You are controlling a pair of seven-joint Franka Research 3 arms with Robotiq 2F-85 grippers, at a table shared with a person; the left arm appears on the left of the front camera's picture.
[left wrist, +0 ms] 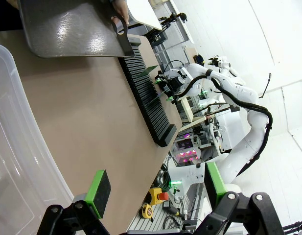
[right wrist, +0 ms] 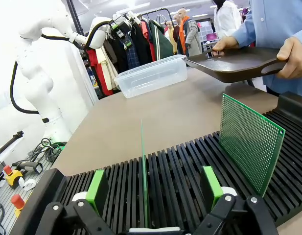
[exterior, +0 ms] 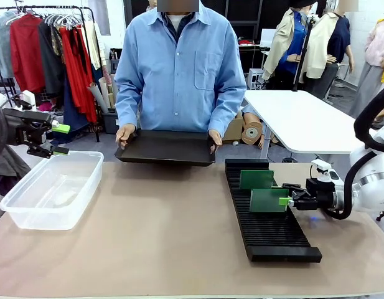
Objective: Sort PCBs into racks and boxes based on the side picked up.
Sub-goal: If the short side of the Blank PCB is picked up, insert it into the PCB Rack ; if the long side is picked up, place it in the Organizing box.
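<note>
The right gripper (exterior: 285,200) sits at the black rack (exterior: 266,233) with its jaws spread wide on either side of a PCB (right wrist: 143,181) standing edge-on in a slot, pads clear of the board and gripping nothing. A 2nd PCB (right wrist: 249,142) stands upright a few slots further along. The placing step looks finished (release made); the next move calls for backing straight off without knocking the board. The left gripper (left wrist: 155,188) hangs open and empty above the clear box (exterior: 51,190). The person holds a black tray (exterior: 167,149) at the far edge.
</note>
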